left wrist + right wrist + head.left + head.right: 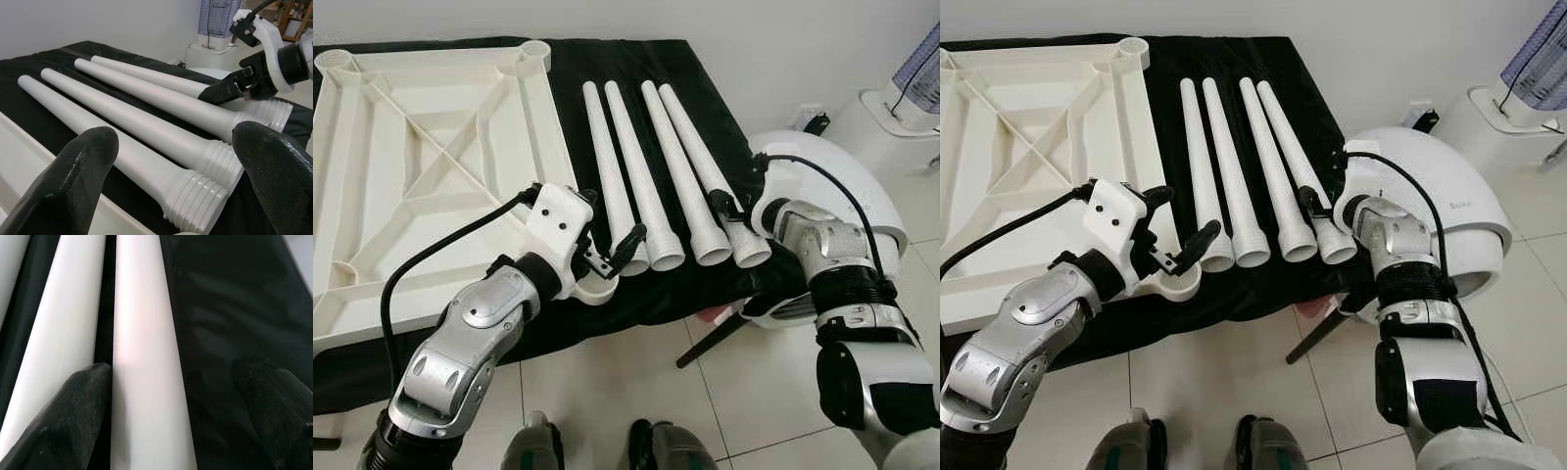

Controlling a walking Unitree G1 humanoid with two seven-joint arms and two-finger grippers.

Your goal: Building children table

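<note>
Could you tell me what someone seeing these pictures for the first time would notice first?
Four white table legs lie side by side on a black cloth, threaded ends toward the robot, with the big white tabletop lying underside-up to their left. Both hands are down at the near ends: the left hand, open, by the leftmost leg, and the right hand, open, straddling the rightmost leg.

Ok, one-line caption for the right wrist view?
Right tool open astride the rightmost white table leg lying on the black cloth.
</note>
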